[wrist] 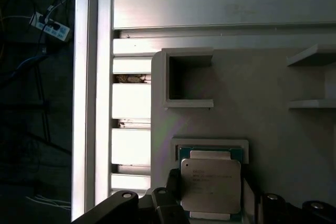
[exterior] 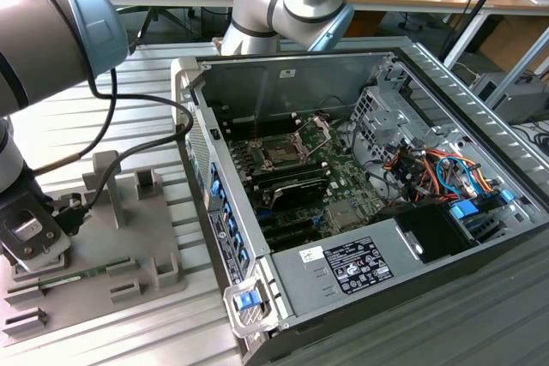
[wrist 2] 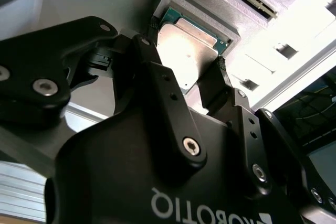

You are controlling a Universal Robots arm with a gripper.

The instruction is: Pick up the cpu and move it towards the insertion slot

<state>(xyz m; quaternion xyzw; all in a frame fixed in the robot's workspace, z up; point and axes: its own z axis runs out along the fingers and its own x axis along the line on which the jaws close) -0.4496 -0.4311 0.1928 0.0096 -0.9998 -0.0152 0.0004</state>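
The open computer case [exterior: 283,83] lies on the slatted metal table [exterior: 154,100], well apart from the jaws, toward the exterior view's right. The grey arm [exterior: 51,23] bends down from the upper part of that view to the place where the jaws work.

Directly under the jaws is the grey tray [exterior: 120,237], flat on the table and beside the case. In the first wrist view the tray [wrist: 273,129] has a square walled recess [wrist: 189,80] a little beyond the jaws, on the far side of the chip from them.

The gripper [wrist 2: 185,52] is black and points down at the tray. Its jaws stand narrow and hold the cpu [wrist 2: 189,45] between them. One of the fingers [wrist 2: 157,72] lies against one edge of the chip and the other finger against the opposite edge. In the first wrist view the gripper [wrist: 211,200] shows the same hold, with a finger [wrist: 176,198] touching the side of the cpu [wrist: 210,184].

The insertion slot [exterior: 281,150] is inside the case, on the board, with its metal bracket raised. It is far from the jaws.

The cpu is between the jaws, silvery top up. It sits low in its shallow framed seat of the tray, and its green edge shows along the side away from the jaws.
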